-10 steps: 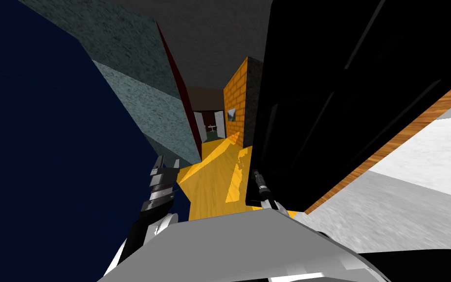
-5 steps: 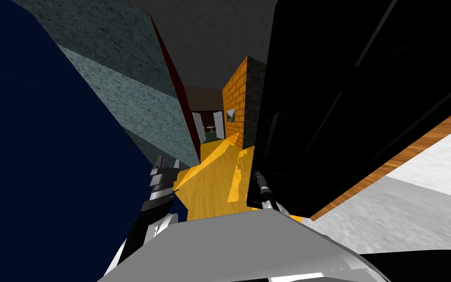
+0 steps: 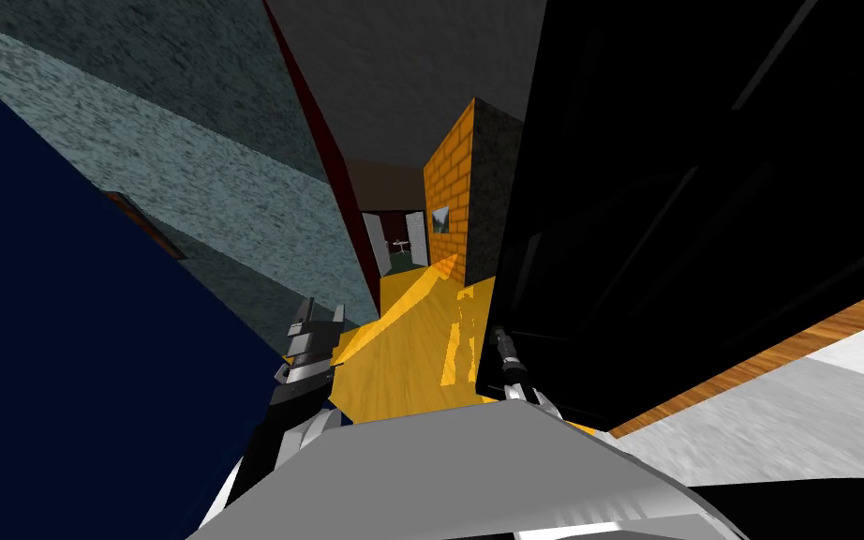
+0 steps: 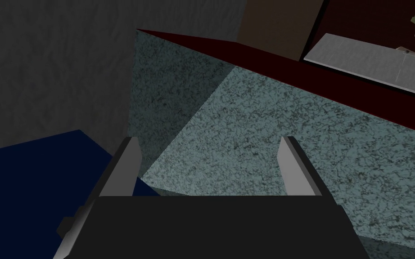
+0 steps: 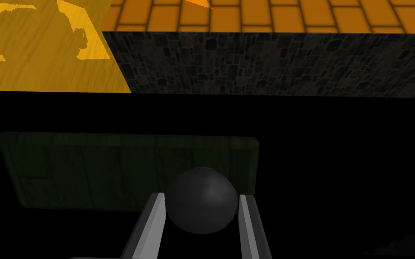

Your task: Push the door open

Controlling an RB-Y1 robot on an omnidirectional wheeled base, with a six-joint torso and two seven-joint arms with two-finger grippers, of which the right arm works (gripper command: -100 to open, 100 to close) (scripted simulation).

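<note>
The door [image 3: 683, 234] is big and black. It fills the side of the head view by my right arm. Its round dark knob [image 5: 201, 206] sits near the door's free edge. The right gripper [image 5: 201, 198] is at the knob, and its fingers [image 5: 150, 222] pinch the knob from both sides. Behind the knob, on the door, is a dim green plate [image 5: 89, 171].

Past the door's edge I can see a yellow floor [image 3: 402, 356]. Further from the door, down the hall, is an orange brick wall [image 3: 447, 187]. So I think the door is already open part of the way. What is left, I think, is to push it wider, until the way through is big enough.

Across the gap from the door, the left gripper [image 3: 318, 323] hangs near a speckled green-grey wall [image 3: 233, 178]. Its fingers [image 4: 129, 164] are spread wide and hold nothing.
</note>
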